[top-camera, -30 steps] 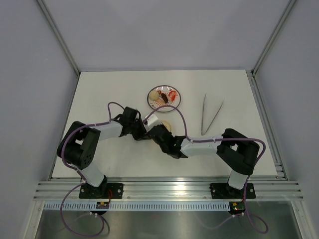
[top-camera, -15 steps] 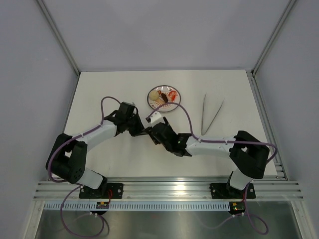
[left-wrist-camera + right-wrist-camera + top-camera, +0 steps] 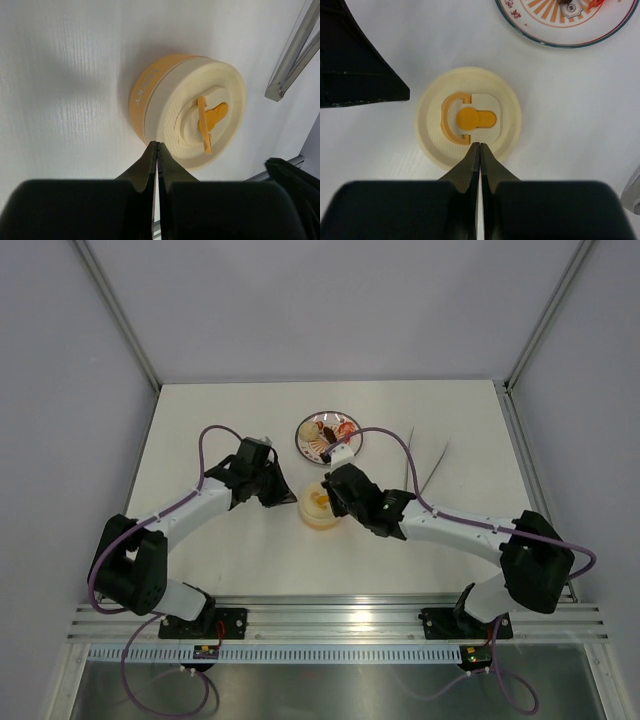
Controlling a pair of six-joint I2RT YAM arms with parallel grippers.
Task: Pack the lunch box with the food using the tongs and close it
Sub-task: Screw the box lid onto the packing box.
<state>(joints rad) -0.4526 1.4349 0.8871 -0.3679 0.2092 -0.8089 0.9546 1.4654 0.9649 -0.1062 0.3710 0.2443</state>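
Observation:
The lunch box (image 3: 318,508) stands in the middle of the table with its cream lid (image 3: 468,117) on; the lid bears an orange tab. My left gripper (image 3: 157,145) is shut and empty, its tip at the box's left wall (image 3: 142,97). Over the lid's near rim my right gripper (image 3: 479,145) is shut on nothing. The food (image 3: 332,430) lies on the red-and-white plate (image 3: 303,442) behind the box. To the right lie the tongs (image 3: 412,485), partly crossed by the right arm's cable.
The plate's rim (image 3: 530,37) shows at the top of the right wrist view. Grey walls and aluminium posts close in the table on three sides. The left arm (image 3: 200,505) reaches in from the left, the right arm (image 3: 450,528) from the right.
The right arm has swung up and to the right, uncovering the closed lunch box. The left gripper has shifted slightly right, staying shut beside the box.

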